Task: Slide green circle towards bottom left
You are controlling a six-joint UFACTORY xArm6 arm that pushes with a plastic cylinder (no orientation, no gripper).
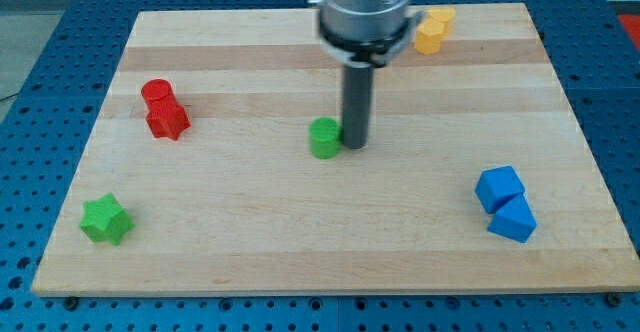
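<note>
Camera view: green circle sits near board centre; my tip rests just beside it on the view's right, apparently touching; no claw on this rig, only a bare rod holding nothing. Judgement: for a bottom-left slide the tip should shift slightly toward the view's top of the circle, pushing through its centre so it does not roll off sideways; green star lies along that heading; no readable writing or brands.
</note>
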